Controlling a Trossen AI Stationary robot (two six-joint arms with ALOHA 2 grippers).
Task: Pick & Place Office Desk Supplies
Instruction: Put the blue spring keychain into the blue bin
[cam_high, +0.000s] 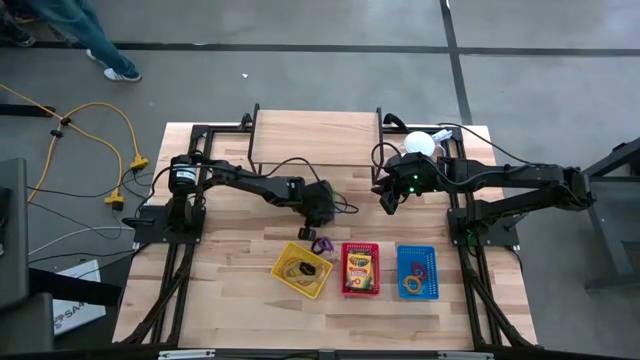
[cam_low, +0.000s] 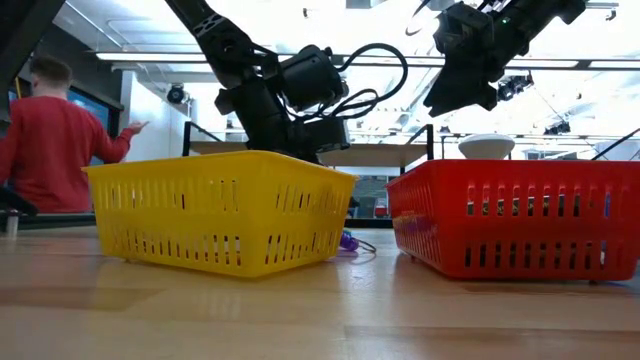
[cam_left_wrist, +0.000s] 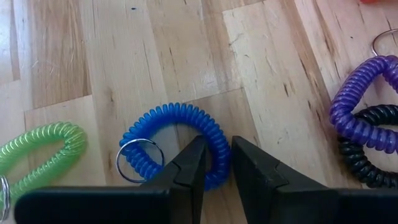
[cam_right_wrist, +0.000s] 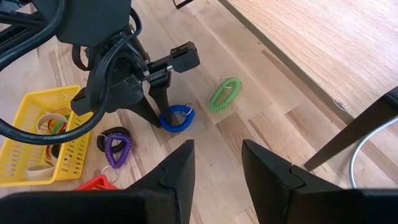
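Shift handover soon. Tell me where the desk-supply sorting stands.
Done: bands sit in the yellow basket, crayons in the red basket, rings in the blue basket. Under way: the left gripper is partly open around the blue coil. Left: green coil, purple coil, black coil. The right gripper hangs open above.

Blue coil ring: flat on the bench near its middle, a metal split ring at one end, its coil between the left claw's fingertips. Green coil ring: flat, just beside it. Purple coil ring and black coil ring: touching, lying beside the yellow basket, which holds rubber-band loops. Crayon box: flat in the red basket. Rings: in the blue basket.
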